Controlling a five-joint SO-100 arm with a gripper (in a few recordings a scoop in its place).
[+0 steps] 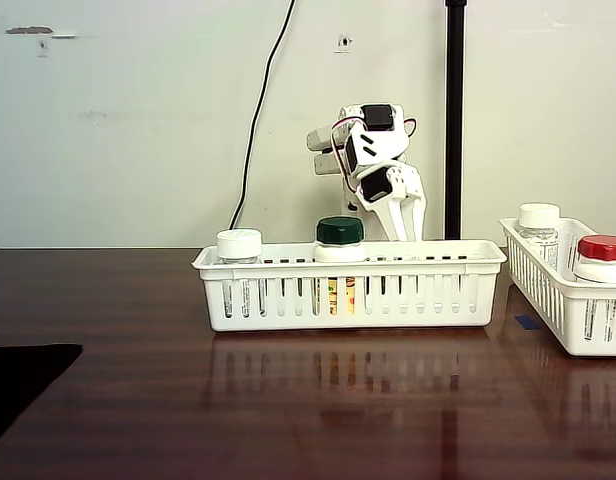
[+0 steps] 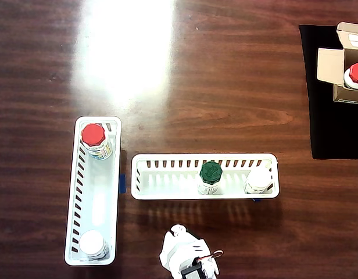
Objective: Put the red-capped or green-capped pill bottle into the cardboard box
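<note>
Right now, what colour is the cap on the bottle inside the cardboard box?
Red; the pill bottle shows best in the overhead view.

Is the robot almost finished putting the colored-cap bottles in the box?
Partly. One red-capped bottle already stands in the cardboard box. Nothing is in hand: the gripper hangs behind the middle basket. Left: the green-capped bottle there, and another red-capped bottle in the side basket.
</note>
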